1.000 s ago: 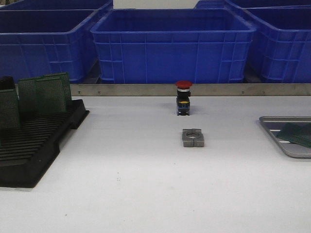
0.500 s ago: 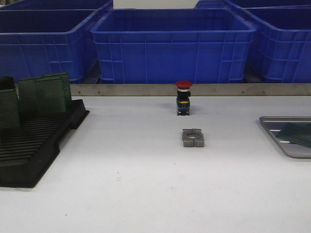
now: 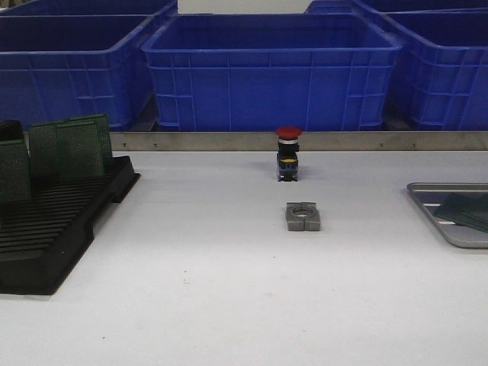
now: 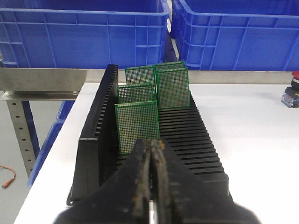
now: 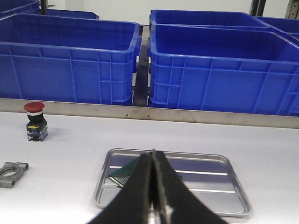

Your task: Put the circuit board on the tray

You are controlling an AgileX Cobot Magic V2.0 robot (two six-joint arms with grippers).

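Observation:
Several green circuit boards stand upright in a black slotted rack at the table's left. My left gripper is shut and empty, held back in front of the rack. On the right lies the silver tray, cut by the frame edge in the front view. One green circuit board lies flat in it. My right gripper is shut and empty, held back in front of the tray, partly hiding that board in its wrist view. Neither gripper shows in the front view.
A red-capped push button stands mid-table near the back, with a grey metal clamp block in front of it. Large blue bins line the back behind a metal rail. The table's left edge runs beside the rack.

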